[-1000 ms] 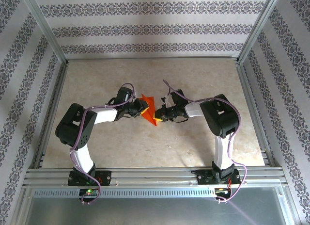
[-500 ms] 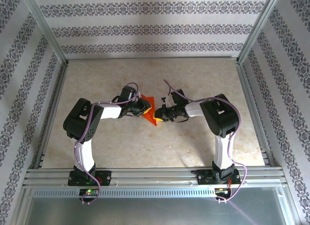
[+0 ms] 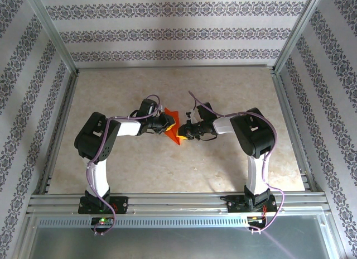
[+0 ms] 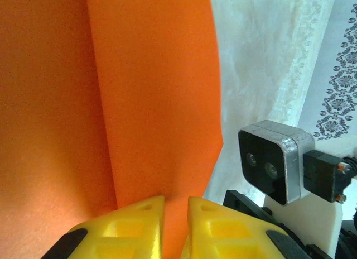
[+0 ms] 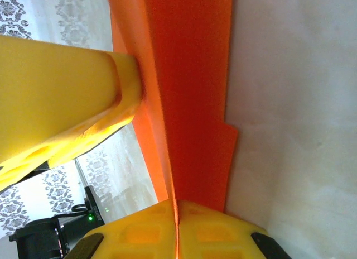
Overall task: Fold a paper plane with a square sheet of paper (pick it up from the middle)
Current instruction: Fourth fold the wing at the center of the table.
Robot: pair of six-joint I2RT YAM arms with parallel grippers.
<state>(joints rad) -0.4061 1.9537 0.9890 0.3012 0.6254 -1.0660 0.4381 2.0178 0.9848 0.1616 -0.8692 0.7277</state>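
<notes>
The orange-red sheet of paper [image 3: 171, 126], folded into layers, is held off the table between both grippers at mid-table. My left gripper [image 3: 165, 124] comes at it from the left. In the left wrist view its yellow fingers [image 4: 139, 214] stand close together with the paper [image 4: 150, 91] behind the narrow gap, so the left gripper [image 4: 176, 206] presses against it without pinching it. My right gripper [image 3: 183, 133] holds the lower right end. In the right wrist view the right gripper [image 5: 177, 206] is shut tight on a thin creased edge of the paper [image 5: 195, 102]. The left gripper's finger [image 5: 61, 102] presses the paper's other side.
The beige marble table [image 3: 223, 86] has open room behind and in front of the arms. Metal frame rails [image 3: 60, 130] and patterned walls bound it on three sides. The right arm's wrist camera [image 4: 273, 161] sits close beside the left fingers.
The left arm's elbow and upper link have swung right and its gripper has closed in a little on the paper. The right arm and the paper have barely moved.
</notes>
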